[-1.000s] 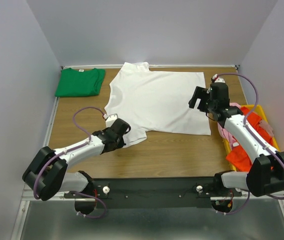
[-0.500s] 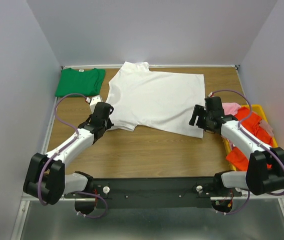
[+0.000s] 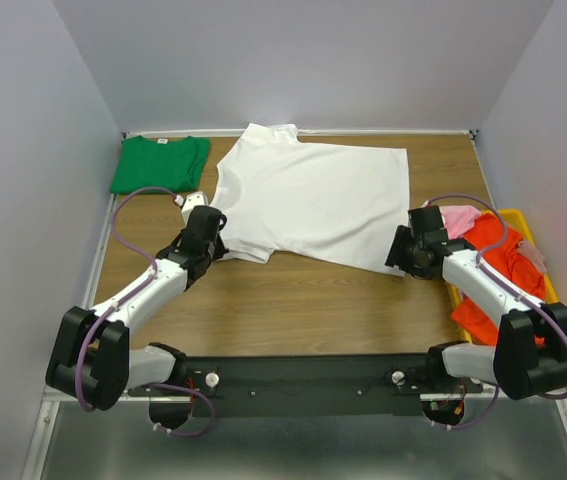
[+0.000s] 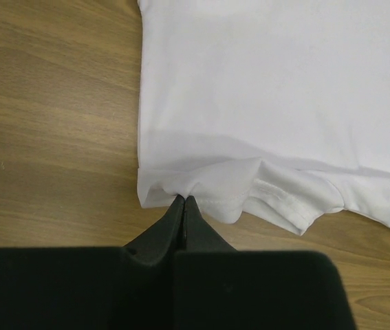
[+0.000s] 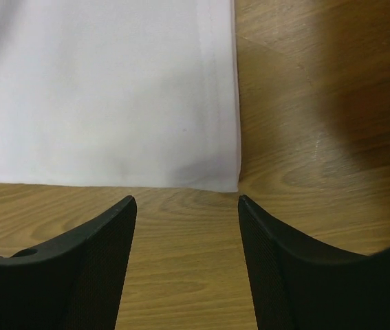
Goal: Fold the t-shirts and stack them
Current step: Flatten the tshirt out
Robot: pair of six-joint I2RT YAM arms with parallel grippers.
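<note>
My left gripper (image 4: 184,201) is pinched shut on the sleeve hem of the white t-shirt (image 3: 313,200) and has pulled it inward. The shirt lies spread mid-frame in the top view. My right gripper (image 5: 186,206) has come down to the lower-right hem corner, jaws spread, holding nothing. I judge the fold is starting. The green t-shirt (image 3: 160,165), upper left, shows a white neck label (image 3: 161,141), probably too small to read.

Spread t-shirt (image 3: 313,200) centre, folded t-shirt (image 3: 158,163) far-left, bin (image 3: 519,214) right

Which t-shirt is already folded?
The green t-shirt at the far-left corner, a compact rectangle; the white t-shirt lies spread open, pink t-shirt and orange-red t-shirt crumpled in the yellow bin.
</note>
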